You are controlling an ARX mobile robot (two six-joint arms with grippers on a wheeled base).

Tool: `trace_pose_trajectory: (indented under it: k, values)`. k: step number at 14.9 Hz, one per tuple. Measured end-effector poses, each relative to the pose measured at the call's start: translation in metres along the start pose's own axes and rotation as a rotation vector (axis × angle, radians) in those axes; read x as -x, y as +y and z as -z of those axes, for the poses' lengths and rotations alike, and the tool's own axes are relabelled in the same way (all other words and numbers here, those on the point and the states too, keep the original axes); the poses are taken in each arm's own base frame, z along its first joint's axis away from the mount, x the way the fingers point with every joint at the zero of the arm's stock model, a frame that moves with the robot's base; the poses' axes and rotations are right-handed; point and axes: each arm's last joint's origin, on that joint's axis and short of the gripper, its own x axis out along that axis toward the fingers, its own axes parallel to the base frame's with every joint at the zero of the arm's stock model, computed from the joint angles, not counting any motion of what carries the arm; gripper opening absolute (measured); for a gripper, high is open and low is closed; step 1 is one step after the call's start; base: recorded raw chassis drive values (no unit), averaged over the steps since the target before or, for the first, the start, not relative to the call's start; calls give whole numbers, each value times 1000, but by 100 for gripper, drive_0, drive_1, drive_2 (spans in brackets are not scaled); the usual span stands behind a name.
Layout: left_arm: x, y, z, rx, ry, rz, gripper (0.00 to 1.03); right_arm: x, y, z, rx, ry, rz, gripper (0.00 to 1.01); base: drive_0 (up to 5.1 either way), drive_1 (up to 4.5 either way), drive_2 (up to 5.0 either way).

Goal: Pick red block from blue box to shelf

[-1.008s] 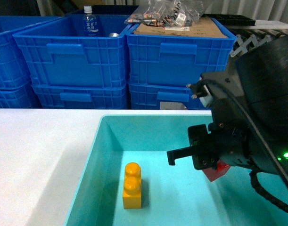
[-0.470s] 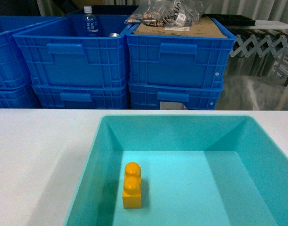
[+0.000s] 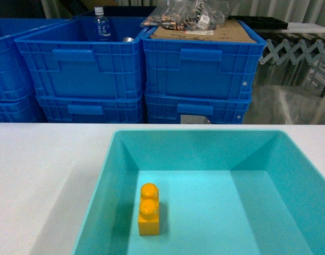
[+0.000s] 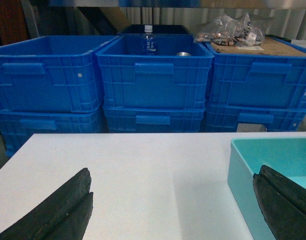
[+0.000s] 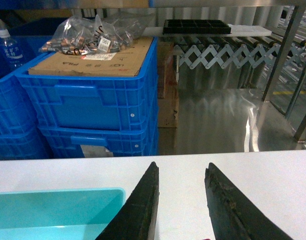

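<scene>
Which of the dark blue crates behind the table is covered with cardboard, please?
The upper right crate: cardboard and plastic bags top it, while its neighbour holds a bottle.

Even, cool overhead light fills my views. Inside the turquoise box (image 3: 117, 175), its left wall casts soft shadow beside the orange-yellow brick (image 3: 149, 209). Behind the box, glare streaks the steel floor (image 5: 218, 117). My fingers (image 4: 57, 210) look dark and blurred.
</scene>
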Motion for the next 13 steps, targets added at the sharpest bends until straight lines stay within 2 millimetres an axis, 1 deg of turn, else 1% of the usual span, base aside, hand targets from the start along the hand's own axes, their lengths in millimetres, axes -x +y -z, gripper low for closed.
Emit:
trace_pose_trajectory:
  k: [1,3,5,8,13]
  values:
    - [0,0,0,0,0,0,98,9,0,5,-6,-16,-2,25,0,0,0]
    - [0,0,0,0,0,0,98,22,2,14,-13,-28,-11,25,0,0,0]
    - [0,0,0,0,0,0,98,27,2,23,-31,-23,-13,25,0,0,0]
    - [0,0,0,0,0,0,98,28,2,29,-66,-27,-3,25,0,0,0]
    - [0,0,0,0,0,0,98,27,7,27,-72,-40,-7,24,0,0,0]
